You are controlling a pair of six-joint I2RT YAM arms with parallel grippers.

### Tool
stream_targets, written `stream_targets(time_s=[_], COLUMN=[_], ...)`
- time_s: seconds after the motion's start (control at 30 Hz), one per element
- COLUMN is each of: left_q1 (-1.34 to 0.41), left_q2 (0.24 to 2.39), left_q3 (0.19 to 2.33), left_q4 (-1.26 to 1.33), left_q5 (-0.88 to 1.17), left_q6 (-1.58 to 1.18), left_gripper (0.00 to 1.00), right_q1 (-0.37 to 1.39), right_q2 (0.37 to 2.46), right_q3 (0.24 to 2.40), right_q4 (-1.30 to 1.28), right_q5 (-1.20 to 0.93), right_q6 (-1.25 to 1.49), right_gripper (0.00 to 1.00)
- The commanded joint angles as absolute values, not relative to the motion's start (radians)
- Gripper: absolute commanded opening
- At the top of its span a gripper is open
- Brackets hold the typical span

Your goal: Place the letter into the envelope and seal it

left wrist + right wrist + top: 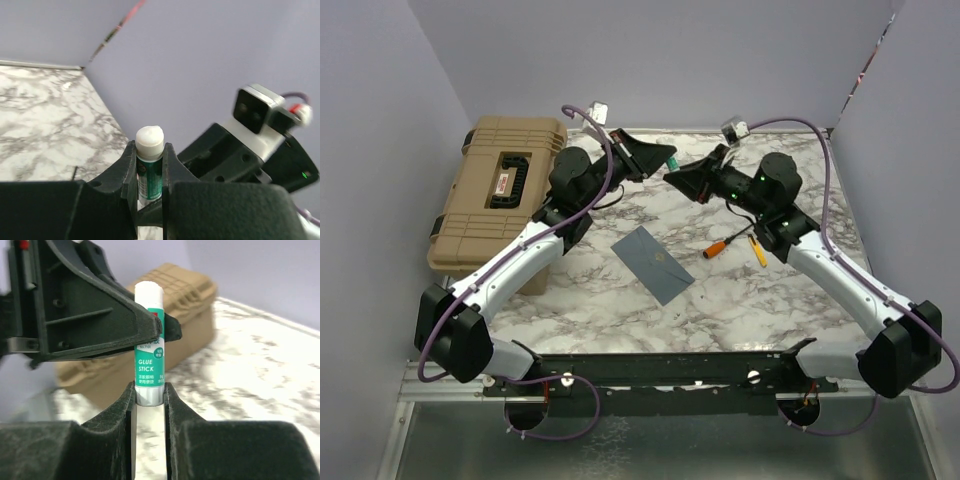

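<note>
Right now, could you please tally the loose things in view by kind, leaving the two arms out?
grey-blue envelope: 1
glue stick: 1
orange-handled screwdriver: 1
yellow pen-like item: 1
tan case: 1
Total: 5

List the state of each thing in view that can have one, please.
glue stick: held in the air between both grippers.
left gripper: shut on the glue stick, near its white end.
right gripper: shut on the glue stick's other end.
envelope: lying flat, flap folded down; sealed or not, cannot tell.
tan case: lid closed.
orange screwdriver: lying loose, untouched.
</note>
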State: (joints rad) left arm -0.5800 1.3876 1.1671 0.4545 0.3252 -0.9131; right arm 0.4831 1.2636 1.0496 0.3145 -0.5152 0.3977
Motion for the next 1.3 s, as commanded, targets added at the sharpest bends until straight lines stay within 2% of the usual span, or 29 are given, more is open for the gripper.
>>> stream_targets(time_s=[0.0, 0.23, 0.3, 0.4, 0.5, 0.57, 0.63, 0.7, 0.87, 0.97, 1.07, 1.13, 1.27], left_q1=[-0.608, -0.607, -0.606, -0.602, -0.584, -0.566, -0.564, -0.563, -0.563, -0.563, -0.566, -0.566, -0.566], left_q2=[1.339, 1.422, 1.447, 1.472, 1.498, 1.51, 1.519, 1.523, 1.507, 1.507, 1.507, 1.497, 1.487], left_q3=[1.164, 1.334, 1.383, 1.416, 1.453, 1.467, 1.48, 1.479, 1.455, 1.437, 1.422, 1.403, 1.386], left_q4=[0.38, 0.08, 0.013, 0.011, 0.013, 0.023, 0.031, 0.043, 0.133, 0.23, 0.242, 0.251, 0.276], left_q5=[0.153, 0.01, 0.011, 0.034, 0.1, 0.169, 0.243, 0.304, 0.478, 0.602, 0.641, 0.656, 0.675], left_q6=[-0.943, -1.071, -1.09, -1.064, -0.996, -0.953, -0.914, -0.892, -0.837, -0.882, -0.919, -0.926, -0.931], left_gripper=[0.0, 0.0, 0.0, 0.0, 0.0, 0.0, 0.0, 0.0, 0.0, 0.0, 0.0, 0.0, 0.0], right_q1=[0.526, 0.668, 0.69, 0.691, 0.665, 0.633, 0.611, 0.593, 0.507, 0.422, 0.359, 0.34, 0.337], right_q2=[1.353, 1.482, 1.492, 1.442, 1.363, 1.32, 1.289, 1.255, 1.164, 1.137, 1.123, 1.132, 1.163], right_q3=[1.13, 1.195, 1.202, 1.197, 1.217, 1.259, 1.305, 1.312, 1.226, 1.127, 1.034, 0.997, 0.932], right_q4=[0.148, 0.161, 0.14, 0.091, 0.013, -0.089, -0.184, -0.217, -0.114, 0.033, 0.173, 0.262, 0.5], right_q5=[-0.034, 0.348, 0.362, 0.243, 0.065, -0.013, -0.108, -0.192, -0.38, -0.473, -0.568, -0.64, -0.778], right_q6=[-0.034, -0.249, -0.258, -0.143, 0.04, 0.172, 0.242, 0.307, 0.582, 0.786, 0.903, 0.955, 1.059], right_gripper=[0.01, 0.01, 0.01, 0.03, 0.38, 0.7, 0.86, 0.92, 0.94, 0.89, 0.84, 0.8, 0.59])
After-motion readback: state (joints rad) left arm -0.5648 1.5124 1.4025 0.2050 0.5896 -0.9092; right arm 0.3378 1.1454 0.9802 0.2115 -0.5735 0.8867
